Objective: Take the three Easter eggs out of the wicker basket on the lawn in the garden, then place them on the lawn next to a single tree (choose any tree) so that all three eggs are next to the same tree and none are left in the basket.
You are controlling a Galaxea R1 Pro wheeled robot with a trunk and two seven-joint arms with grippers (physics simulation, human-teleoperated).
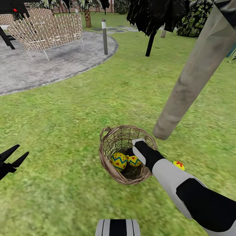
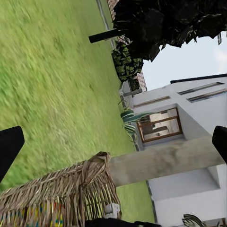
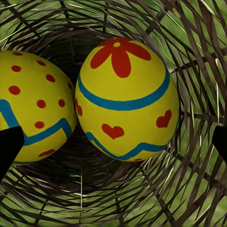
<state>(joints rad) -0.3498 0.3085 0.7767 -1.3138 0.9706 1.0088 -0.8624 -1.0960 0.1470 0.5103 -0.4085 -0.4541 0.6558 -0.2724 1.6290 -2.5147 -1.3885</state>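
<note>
The brown wicker basket [image 1: 113,144] stands on the lawn [image 1: 65,118] just in front of me. Two yellow Easter eggs lie inside it, one [image 1: 119,161] beside the other [image 1: 134,160]. A third egg [image 1: 178,165] rests on the grass right of my right forearm, near the foot of the grey-beige tree trunk [image 1: 193,78]. My right gripper [image 1: 131,153] reaches down into the basket, and its wrist view shows it open [image 3: 113,144] around the flower-marked egg [image 3: 125,97], with the dotted egg [image 3: 33,104] alongside. My left gripper [image 1: 13,158] hangs open over grass, far left.
A grey round patio [image 1: 39,65] with pale lattice chairs [image 1: 46,29] lies at the back left, and a short post [image 1: 104,36] stands at its edge. Dark tree leaves [image 1: 154,13] hang ahead. The left wrist view shows the basket rim [image 2: 56,191], the trunk [image 2: 165,161] and the white house [image 2: 198,109].
</note>
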